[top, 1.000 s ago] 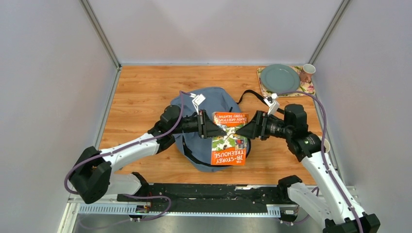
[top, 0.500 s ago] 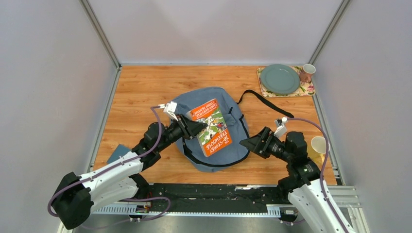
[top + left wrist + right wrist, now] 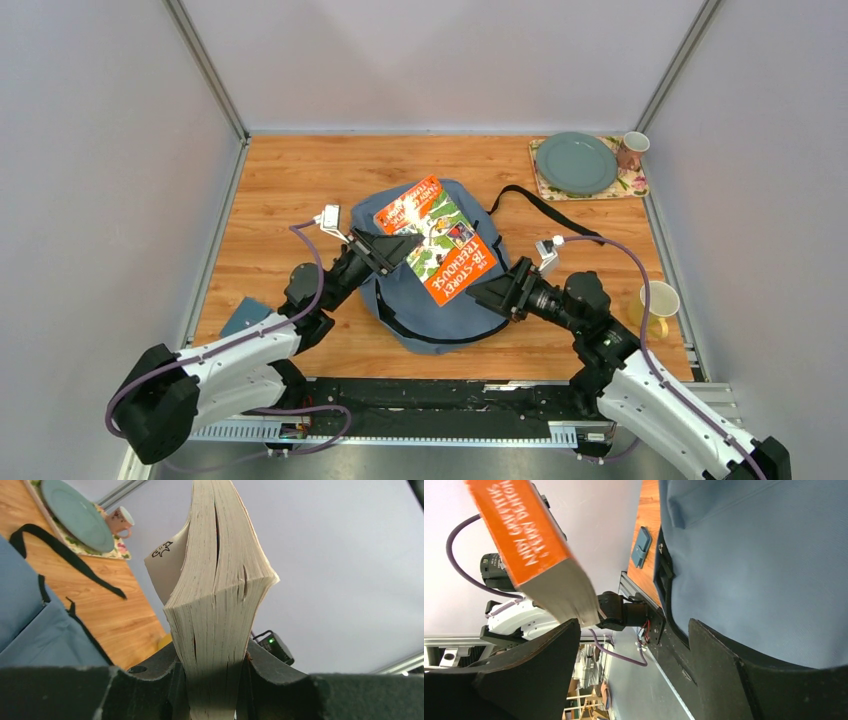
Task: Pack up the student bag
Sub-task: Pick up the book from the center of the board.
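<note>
The student bag [image 3: 420, 300] lies flat in the middle of the wooden table, grey-blue, its black strap [image 3: 540, 205] trailing to the back right. My left gripper [image 3: 392, 250] is shut on a thick orange paperback book [image 3: 436, 238] and holds it tilted above the bag. In the left wrist view the book's page edge [image 3: 220, 610] is pinched between both jaws. My right gripper [image 3: 488, 294] stands open at the bag's right edge, a little below the book. Its wrist view shows the bag's fabric [image 3: 764, 555] and the book's orange spine [image 3: 524, 535], with nothing between the fingers.
A grey-green plate [image 3: 576, 162] rests on a floral mat at the back right, with a pink cup [image 3: 631, 150] beside it. A yellow mug [image 3: 655, 305] stands near the right arm. A small blue object [image 3: 240, 318] lies at the table's left front edge.
The left gripper has lifted and turned the book up and back over the bag. The right gripper let the book go, opened wider, drew back, then moved in toward the bag's right edge.
</note>
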